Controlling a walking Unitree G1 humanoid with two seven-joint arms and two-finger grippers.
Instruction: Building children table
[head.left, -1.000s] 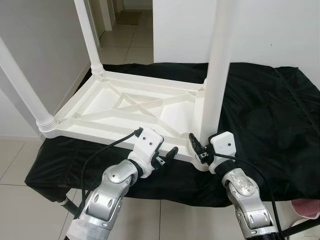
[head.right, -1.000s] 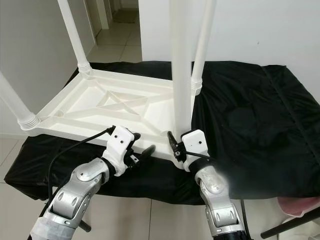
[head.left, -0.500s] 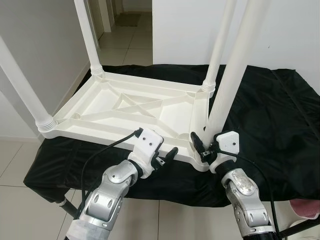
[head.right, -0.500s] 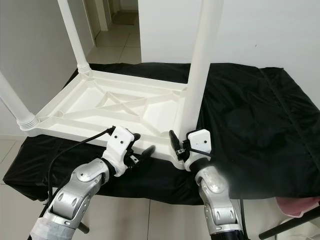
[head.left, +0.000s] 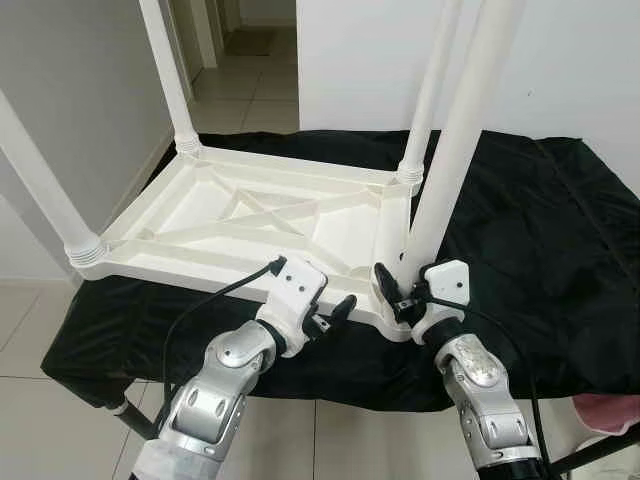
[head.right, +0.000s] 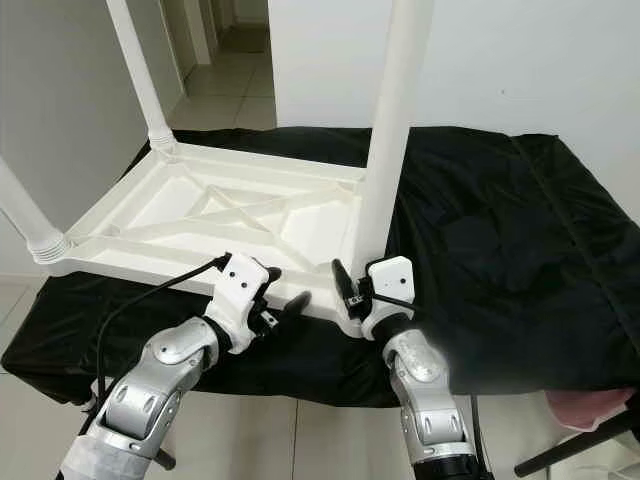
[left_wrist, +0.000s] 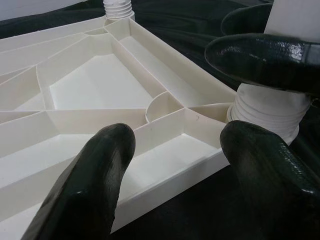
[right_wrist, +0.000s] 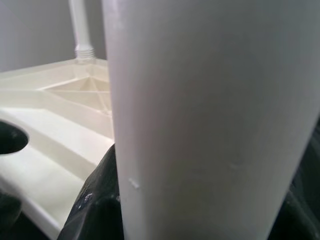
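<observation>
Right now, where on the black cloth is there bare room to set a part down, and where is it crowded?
The black cloth lies bare to the right of the upturned table top, from the near leg out to the cloth's right edge. It is crowded at the near corner, where the right gripper holds that leg and the left gripper hovers with jaws open.
</observation>
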